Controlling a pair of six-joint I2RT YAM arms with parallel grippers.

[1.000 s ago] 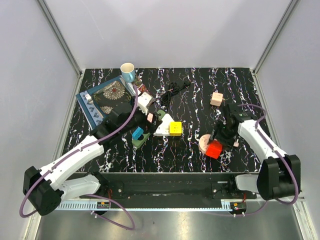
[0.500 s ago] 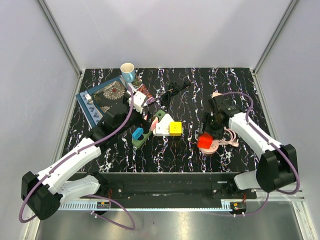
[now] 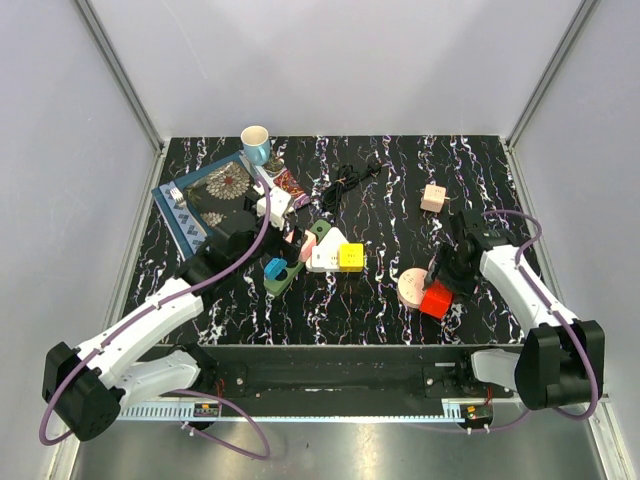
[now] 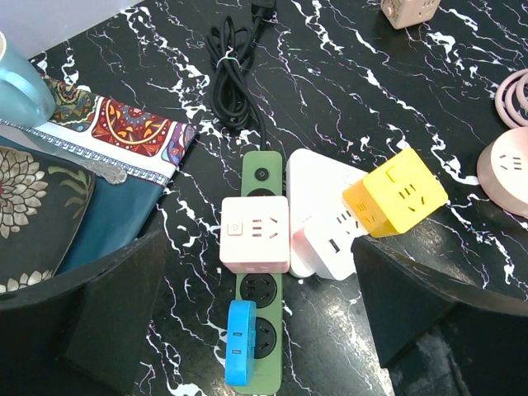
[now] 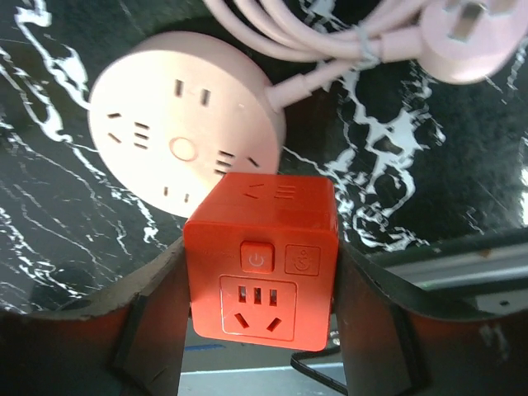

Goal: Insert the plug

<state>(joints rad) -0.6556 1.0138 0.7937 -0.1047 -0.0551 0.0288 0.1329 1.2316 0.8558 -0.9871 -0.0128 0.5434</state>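
Note:
My right gripper (image 3: pixel 437 297) is shut on a red cube plug (image 5: pixel 262 260), its fingers pressed against the cube's two sides. The cube (image 3: pixel 435 300) hangs at the near right edge of a round pink socket (image 5: pixel 177 140) and overlaps its rim. Whether it touches the socket I cannot tell. The socket (image 3: pixel 409 286) lies flat on the marbled table, and its coiled pink cable (image 5: pixel 474 41) lies beside it. My left gripper (image 4: pixel 256 313) stands open above a green power strip (image 4: pixel 285 363) that carries a pink-white cube (image 4: pixel 255 234) and a blue plug (image 4: pixel 240 342).
A white triangular socket (image 4: pixel 326 223) with a yellow cube (image 4: pixel 394 191) lies right of the strip. A coiled black cable (image 3: pixel 348 181), a small pink cube (image 3: pixel 433 197), a cup (image 3: pixel 256 143) and patterned cloths (image 3: pixel 205 195) sit farther back.
The right gripper carried the red cube left over the pink socket, then came back to the socket's near right edge. The left arm shifted slightly and stayed open.

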